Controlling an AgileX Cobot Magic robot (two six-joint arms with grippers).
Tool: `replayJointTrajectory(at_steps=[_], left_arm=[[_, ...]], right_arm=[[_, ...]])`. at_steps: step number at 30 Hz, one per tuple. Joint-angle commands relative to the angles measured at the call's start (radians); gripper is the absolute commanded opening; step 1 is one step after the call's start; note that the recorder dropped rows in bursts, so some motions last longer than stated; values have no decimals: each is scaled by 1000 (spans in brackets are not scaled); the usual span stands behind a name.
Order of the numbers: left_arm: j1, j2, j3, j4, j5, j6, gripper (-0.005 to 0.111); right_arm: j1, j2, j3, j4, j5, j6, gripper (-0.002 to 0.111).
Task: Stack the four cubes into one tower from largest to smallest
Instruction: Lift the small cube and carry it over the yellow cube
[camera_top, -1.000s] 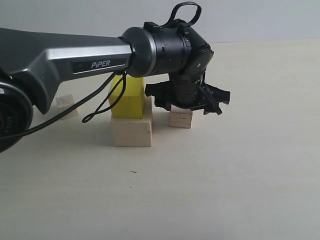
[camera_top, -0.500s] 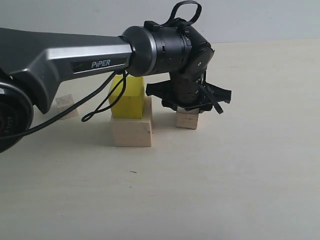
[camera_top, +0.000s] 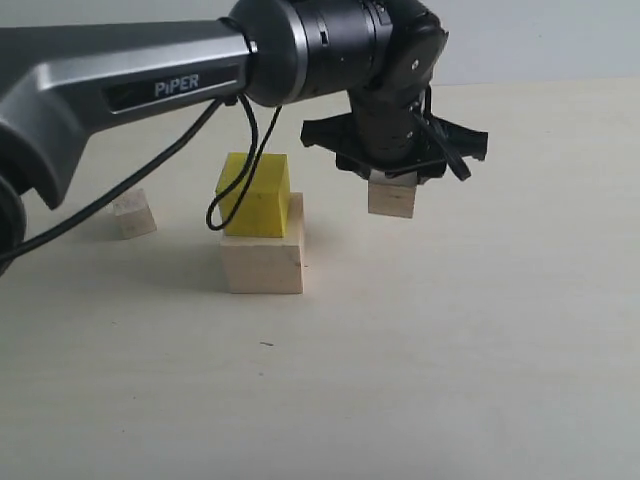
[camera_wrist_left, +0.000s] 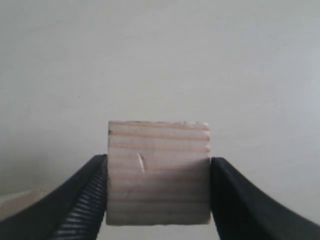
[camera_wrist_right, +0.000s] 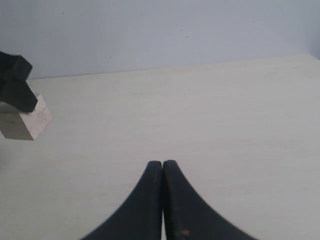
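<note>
Medium-small cube clamped in left jaws.

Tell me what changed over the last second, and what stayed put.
The left gripper took hold of the smaller wood cube and lifted it off the table, up and slightly rightward in the exterior view; the arm rose with it. The yellow cube stays on the large wood cube, and the smallest cube has not moved.
</note>
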Motion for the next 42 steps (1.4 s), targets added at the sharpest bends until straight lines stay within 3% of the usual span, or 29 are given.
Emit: replayJointTrajectory(at_steps=[1, 10, 20, 30, 37, 42], left_arm=[[-4, -66, -21, 5, 39, 6, 1], [-4, -200, -21, 10, 105, 32, 1], [1, -331, -21, 103, 282, 92, 1], [27, -373, -11, 96, 282, 149, 1], [57, -398, 95, 86, 282, 132, 1], [102, -480, 255, 57, 282, 106, 1]], right_arm=[[-7, -7, 4, -6, -6, -8, 0], [-7, -7, 4, -6, -6, -8, 0], [-7, -7, 4, -3, -6, -8, 0], [-7, -7, 4, -6, -6, -8, 0], [-7, -7, 4, -6, -6, -8, 0], [-7, -7, 4, -4, -6, -8, 0]])
